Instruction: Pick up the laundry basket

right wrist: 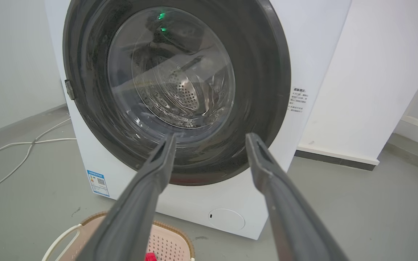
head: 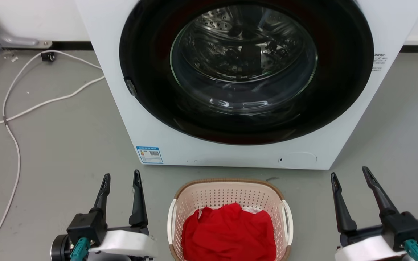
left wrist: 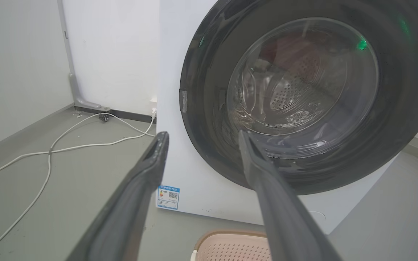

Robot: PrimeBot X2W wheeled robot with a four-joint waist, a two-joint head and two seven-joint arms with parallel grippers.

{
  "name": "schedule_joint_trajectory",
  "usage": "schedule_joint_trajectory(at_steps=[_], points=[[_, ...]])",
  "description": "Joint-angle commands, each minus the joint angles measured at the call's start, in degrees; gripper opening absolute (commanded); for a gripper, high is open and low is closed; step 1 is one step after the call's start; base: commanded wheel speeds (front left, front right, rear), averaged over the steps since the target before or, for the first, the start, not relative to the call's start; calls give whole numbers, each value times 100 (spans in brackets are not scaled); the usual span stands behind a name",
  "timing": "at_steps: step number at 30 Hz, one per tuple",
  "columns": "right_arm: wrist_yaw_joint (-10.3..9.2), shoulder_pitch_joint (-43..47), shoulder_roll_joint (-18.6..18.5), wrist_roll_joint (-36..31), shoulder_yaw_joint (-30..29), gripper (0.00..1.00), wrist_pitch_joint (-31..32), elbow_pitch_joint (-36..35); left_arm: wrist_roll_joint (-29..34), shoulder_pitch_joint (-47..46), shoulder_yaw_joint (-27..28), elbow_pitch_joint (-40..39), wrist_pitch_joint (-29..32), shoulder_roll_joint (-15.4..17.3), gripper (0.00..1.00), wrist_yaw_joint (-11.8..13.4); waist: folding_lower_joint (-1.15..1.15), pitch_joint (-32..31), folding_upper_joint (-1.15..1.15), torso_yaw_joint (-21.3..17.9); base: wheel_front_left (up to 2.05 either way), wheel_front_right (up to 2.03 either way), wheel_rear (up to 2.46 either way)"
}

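Laundry basket on floor, red garment heaped inside; washing machine just behind it. Left gripper and right gripper flank the basket, fingers spread, holding nothing. Probably staged for a two-sided lift by its white handles.

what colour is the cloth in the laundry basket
Bright red cloth, clearest in the head view, inside the laundry basket.
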Motion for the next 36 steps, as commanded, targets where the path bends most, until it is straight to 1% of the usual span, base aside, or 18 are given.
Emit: schedule_joint_trajectory(at_steps=[1,4,8,16,21,28,36], points=[[-4,-95,5,16,0,100,-14,2,49,-87,18,24,-28,11,100,-25,0,63,0,-2,0,0,0],[-3,-270,5,11,4,100,-13,91,134,-273,56,205,-23,12,100,-99,0,227,0,5,0,0,0],[-4,-654,5,-79,54,100,-13,339,282,-702,70,554,-23,10,100,-289,0,615,0,24,0,0,0],[-4,-1687,4,-318,56,100,-13,1222,530,-1821,236,1622,-23,13,100,-663,0,1645,0,21,0,0,0],[-4,-2303,6,-476,31,100,-14,1901,726,-2483,195,2315,-23,19,100,-839,0,2312,0,17,0,0,0],[-4,-3036,5,-554,40,100,-13,2982,941,-3198,77,3258,-23,70,100,-972,0,3067,0,-18,0,0,0],[-4,-3592,5,-629,37,100,-13,4170,1060,-3643,-22,4072,-23,81,100,-1025,0,3579,0,-83,0,0,0]])
